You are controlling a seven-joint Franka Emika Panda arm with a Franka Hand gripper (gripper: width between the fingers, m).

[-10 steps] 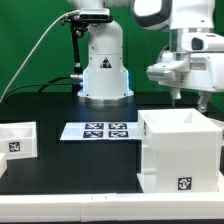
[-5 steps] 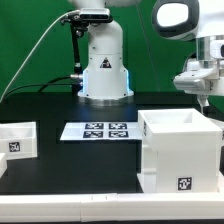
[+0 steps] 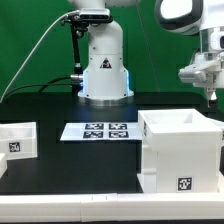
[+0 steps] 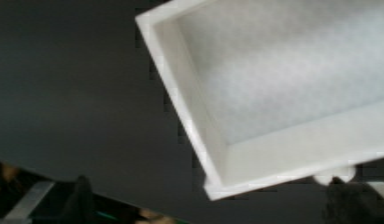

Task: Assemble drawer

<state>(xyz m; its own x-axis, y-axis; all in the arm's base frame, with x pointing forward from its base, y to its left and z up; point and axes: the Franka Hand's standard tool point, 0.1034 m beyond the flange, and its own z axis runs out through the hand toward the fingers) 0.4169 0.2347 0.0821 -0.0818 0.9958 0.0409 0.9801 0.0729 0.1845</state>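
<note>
Likely light, stiff, slick plastic: the drawer (image 3: 17, 139) sits on the table (image 3: 90, 168) at the exterior view's left edge, partly cut off by the frame. It is well apart from the end effector (image 3: 208, 90), which hovers behind the casing (image 3: 178, 150), apparently released and empty. Best hold: pinch a thin side wall from above. Open table between them; the marker board (image 3: 98, 130) lies flat.
</note>
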